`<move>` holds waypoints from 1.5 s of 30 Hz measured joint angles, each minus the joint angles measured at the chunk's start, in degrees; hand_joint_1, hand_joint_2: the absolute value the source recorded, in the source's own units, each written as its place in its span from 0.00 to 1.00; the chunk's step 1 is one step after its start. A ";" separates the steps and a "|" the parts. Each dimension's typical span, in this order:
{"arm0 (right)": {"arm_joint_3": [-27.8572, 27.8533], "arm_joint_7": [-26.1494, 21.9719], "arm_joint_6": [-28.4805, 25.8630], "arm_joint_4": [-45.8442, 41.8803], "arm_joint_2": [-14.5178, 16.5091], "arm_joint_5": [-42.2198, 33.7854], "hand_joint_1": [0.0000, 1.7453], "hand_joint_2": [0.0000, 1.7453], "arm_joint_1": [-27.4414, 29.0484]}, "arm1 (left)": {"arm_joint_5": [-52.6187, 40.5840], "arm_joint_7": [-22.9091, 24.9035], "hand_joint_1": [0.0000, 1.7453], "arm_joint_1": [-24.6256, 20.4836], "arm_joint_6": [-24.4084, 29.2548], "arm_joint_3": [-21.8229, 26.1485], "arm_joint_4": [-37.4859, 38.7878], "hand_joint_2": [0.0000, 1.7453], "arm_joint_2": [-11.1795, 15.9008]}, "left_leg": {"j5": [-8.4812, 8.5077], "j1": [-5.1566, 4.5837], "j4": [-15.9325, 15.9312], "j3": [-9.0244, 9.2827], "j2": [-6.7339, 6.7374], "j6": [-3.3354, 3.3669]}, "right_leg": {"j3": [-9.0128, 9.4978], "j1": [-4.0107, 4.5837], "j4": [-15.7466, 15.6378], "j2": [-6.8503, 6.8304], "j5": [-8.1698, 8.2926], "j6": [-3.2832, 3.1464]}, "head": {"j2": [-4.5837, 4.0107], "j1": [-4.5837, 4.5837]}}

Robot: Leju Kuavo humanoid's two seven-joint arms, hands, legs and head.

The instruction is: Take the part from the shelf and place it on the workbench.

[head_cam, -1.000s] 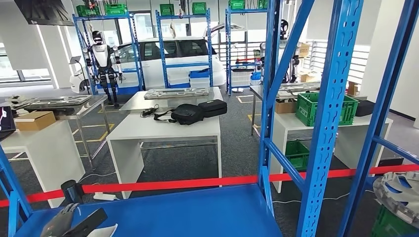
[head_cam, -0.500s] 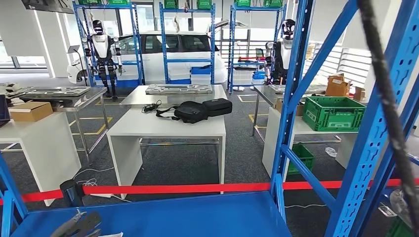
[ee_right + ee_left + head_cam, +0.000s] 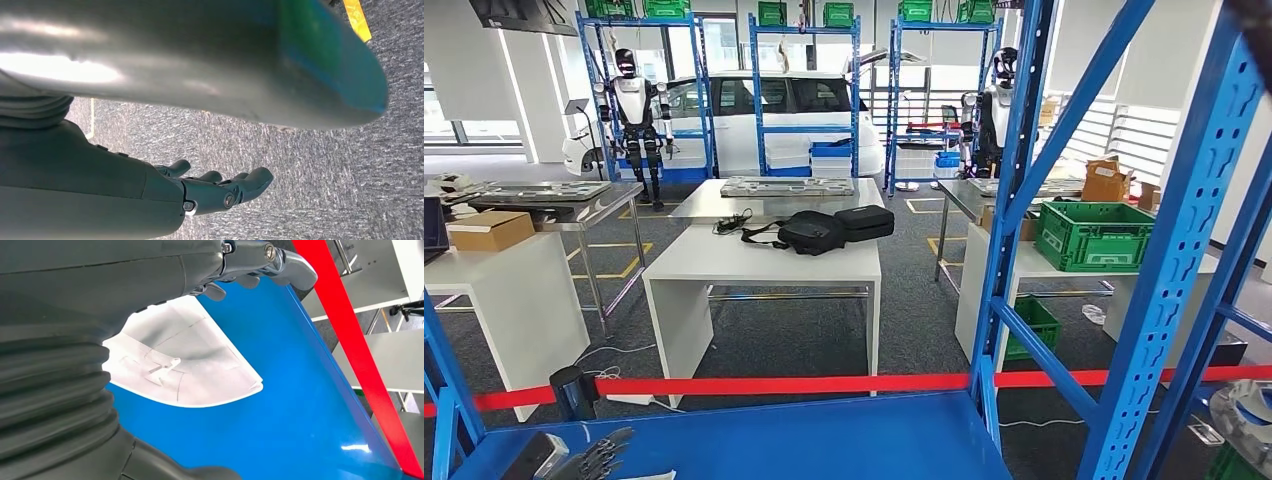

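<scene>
The fingers (image 3: 280, 262) of the left hand (image 3: 589, 462) lie stretched out and slightly apart, holding nothing, low over the blue shelf (image 3: 824, 440) at its near left corner. The part (image 3: 190, 365), a flat white curved-edged sheet, lies on the shelf directly under that hand's palm; whether they touch cannot be told. The right hand (image 3: 220, 187) hangs above grey carpet (image 3: 325, 165), fingers gently curled and apart, beneath a blurred silver-and-green object (image 3: 200, 60).
</scene>
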 joint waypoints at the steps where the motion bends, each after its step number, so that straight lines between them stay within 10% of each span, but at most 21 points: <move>1: 0.00 -0.01 0.00 0.00 0.00 0.00 0.00 0.00 0.00 | 0.01 -0.01 0.00 0.07 -0.01 0.19 -0.04 1.00 0.01 | 0.00 0.00 -0.02 0.02 0.00 0.00 | 0.01 0.00 0.00 0.00 0.00 0.00 | 0.00 0.00; 24: -1.40 -0.02 0.10 0.00 0.05 -0.32 0.00 0.00 -0.01 | 5.03 -6.76 0.00 3.63 -4.85 -4.20 -10.27 1.00 -0.48 | 0.00 0.01 -0.12 0.10 0.01 -0.01 | 0.03 0.00 0.01 0.01 -0.02 -0.01 | 0.00 0.00; 45: -1.75 -0.08 0.89 0.00 0.68 1.57 0.00 0.00 0.34 | 6.88 -6.75 0.00 10.39 -5.18 -29.22 -19.55 1.00 13.80 | -0.02 0.06 -0.25 0.23 0.08 -0.07 | 0.07 0.05 0.02 0.07 -0.10 -0.02 | 0.00 0.00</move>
